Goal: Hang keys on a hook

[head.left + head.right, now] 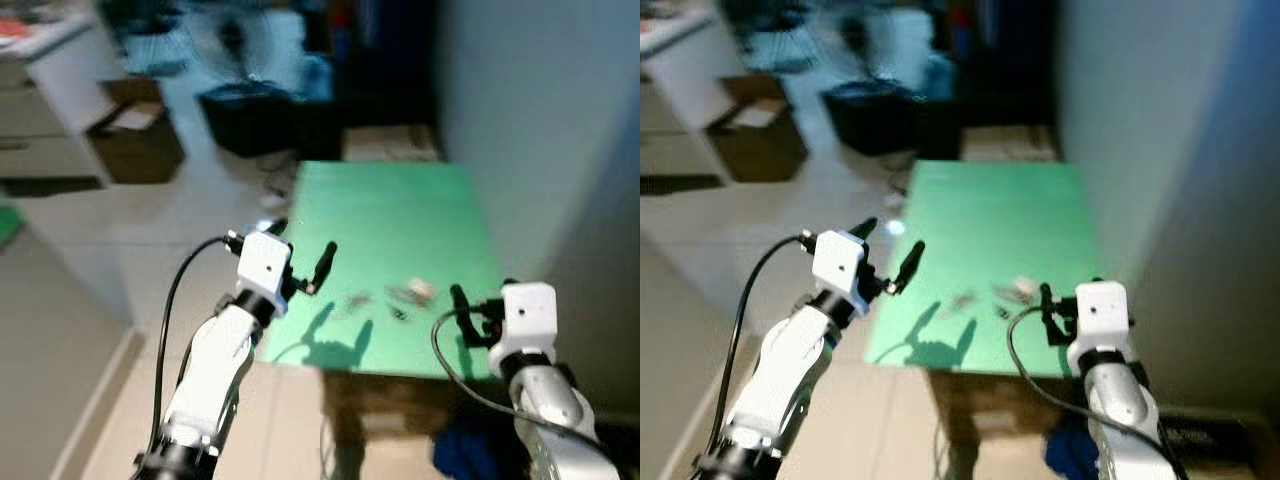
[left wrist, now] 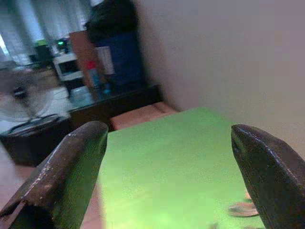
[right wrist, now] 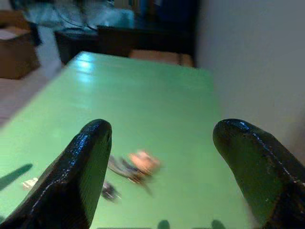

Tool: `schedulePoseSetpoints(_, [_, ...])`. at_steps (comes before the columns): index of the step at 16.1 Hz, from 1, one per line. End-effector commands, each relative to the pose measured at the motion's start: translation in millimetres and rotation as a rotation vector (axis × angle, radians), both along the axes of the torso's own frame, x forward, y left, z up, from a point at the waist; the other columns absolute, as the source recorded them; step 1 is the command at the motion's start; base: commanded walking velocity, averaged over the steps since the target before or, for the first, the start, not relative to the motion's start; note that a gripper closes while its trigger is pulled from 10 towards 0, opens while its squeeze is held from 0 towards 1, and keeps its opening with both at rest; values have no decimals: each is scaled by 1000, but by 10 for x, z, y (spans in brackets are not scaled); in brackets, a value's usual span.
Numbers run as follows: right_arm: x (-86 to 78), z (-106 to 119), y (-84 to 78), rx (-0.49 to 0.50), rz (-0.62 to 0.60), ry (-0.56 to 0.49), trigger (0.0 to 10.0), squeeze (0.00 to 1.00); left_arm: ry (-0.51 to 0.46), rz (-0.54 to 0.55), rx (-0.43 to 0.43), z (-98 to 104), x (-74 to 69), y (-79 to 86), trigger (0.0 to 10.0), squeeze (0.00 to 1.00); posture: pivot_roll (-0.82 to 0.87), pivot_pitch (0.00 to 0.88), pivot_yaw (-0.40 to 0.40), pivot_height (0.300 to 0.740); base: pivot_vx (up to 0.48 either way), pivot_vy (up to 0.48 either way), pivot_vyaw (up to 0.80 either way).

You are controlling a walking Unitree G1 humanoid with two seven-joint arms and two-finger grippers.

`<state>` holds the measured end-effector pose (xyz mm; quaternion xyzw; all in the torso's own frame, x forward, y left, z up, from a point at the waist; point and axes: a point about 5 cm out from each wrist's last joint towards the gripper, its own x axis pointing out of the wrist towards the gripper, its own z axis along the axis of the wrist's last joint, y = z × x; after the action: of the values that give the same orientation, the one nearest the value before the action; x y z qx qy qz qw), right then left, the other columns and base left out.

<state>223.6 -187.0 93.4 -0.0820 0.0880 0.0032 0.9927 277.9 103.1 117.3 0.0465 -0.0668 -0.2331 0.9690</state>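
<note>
Keys on a green table, both tools spread and empty.

The keys point(image 3: 131, 167) lie near the table's point(image 1: 400, 215) near edge. The left tool point(image 1: 300, 255) hovers over its near left corner, the right tool point(image 1: 470, 315) over its near right corner. No writing is legible.

No readable text, label or number on anything.
</note>
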Motion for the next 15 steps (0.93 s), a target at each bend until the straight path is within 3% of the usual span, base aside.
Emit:
schedulePoseSetpoints(1, [-7, 26, 66, 9, 19, -14, 10000, 0, 36, 20, 37, -77, -3, 80, 10000, 0, -212, 0, 92, 740, 0, 0, 0])
schedulePoseSetpoints(4, [-6, 11, 95, -19, 71, -2, 10000, 0, 99, 90, 44, -214, -34, 166, 10000, 0, -213, 0, 75, 740, 0, 0, 0])
schedulePoseSetpoints(6, [48, 2, 181, -26, 159, -1, 10000, 0, 178, 241, 121, -406, -166, 406, 10000, 0, -161, 0, 4, 740, 0, 0, 0])
schedulePoseSetpoints(10, [229, -45, 332, -69, 297, 1, 10000, 0, 220, 347, 147, -495, -453, 600, 10000, 0, -73, 0, -92, 740, 0, 0, 0])
schedulePoseSetpoints(13, [326, -70, 384, -82, 322, -12, 10000, 0, 222, 368, 155, -488, -574, 605, 10000, 0, -35, 0, -115, 740, 0, 0, 0])
schedulePoseSetpoints(15, [423, -129, 457, -74, 331, -43, 10000, 0, 186, 356, 175, -302, -635, 576, 10000, 0, 20, 0, -84, 740, 0, 0, 0])
